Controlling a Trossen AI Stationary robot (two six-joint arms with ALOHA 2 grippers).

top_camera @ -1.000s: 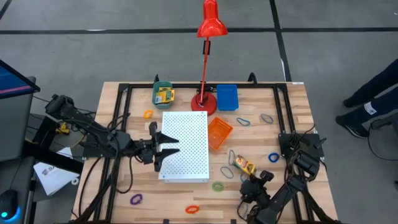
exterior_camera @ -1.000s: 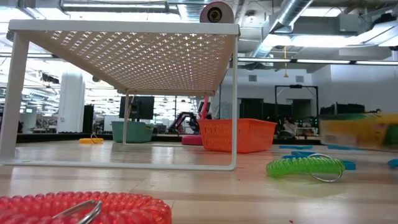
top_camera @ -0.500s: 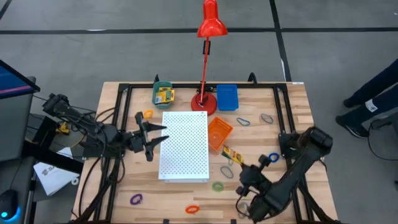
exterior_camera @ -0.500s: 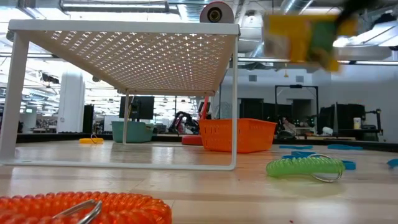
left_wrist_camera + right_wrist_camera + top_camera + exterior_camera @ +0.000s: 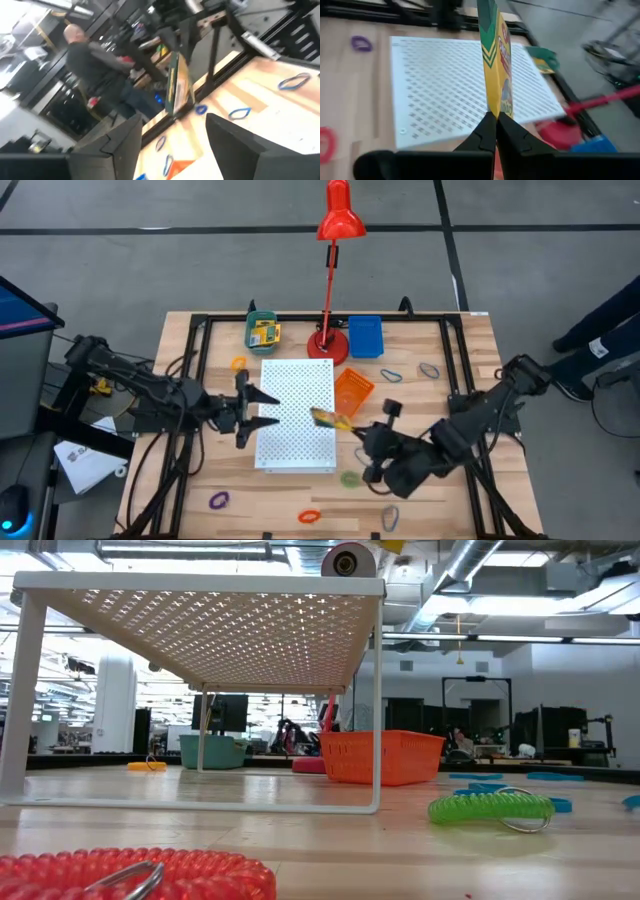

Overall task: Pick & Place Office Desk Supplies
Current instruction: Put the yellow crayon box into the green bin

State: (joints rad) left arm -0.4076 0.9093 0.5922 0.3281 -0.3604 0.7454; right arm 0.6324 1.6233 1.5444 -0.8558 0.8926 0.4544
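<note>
My right gripper [image 5: 496,117] pinches a yellow-green box [image 5: 496,55] edge-on over the white perforated board [image 5: 445,85]; print unreadable. Left gripper [image 5: 268,408] spread wide, nothing in it.

We see two dark, near-black jointed arms with rounded housings and loose black cables trailing along their links. The left gripper [image 5: 262,409] ends in two tapered, pointed black fingers [image 5: 235,145]; the right gripper [image 5: 495,118] has slim, matte black fingers narrowing to tips.
</note>
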